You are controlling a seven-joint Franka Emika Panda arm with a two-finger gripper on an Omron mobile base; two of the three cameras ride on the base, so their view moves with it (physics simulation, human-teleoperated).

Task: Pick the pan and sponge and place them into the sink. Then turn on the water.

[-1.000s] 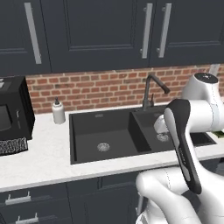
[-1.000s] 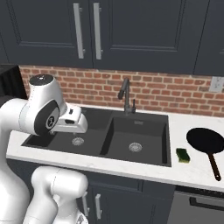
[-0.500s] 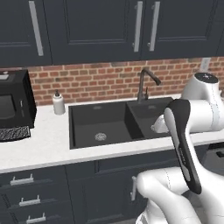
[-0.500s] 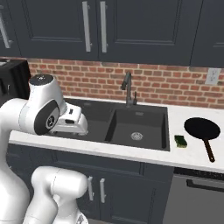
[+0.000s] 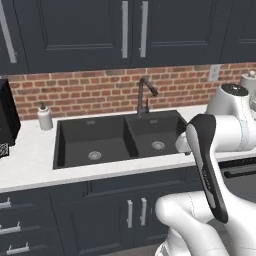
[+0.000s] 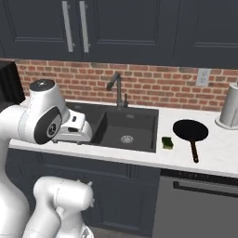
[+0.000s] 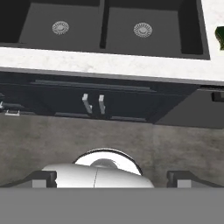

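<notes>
Pan [image 6: 190, 130] looks rigid and heavy – best gripped by its thin handle; pincer [image 7: 112, 178] fingers apart, empty.

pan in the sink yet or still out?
Out. The pan lies on the counter right of the sink, beside the sponge.

My arm [image 6: 32, 125] is glossy white with rounded links, has dark grey round joint caps, and one link [image 5: 207, 170] carries a black stripe.
</notes>
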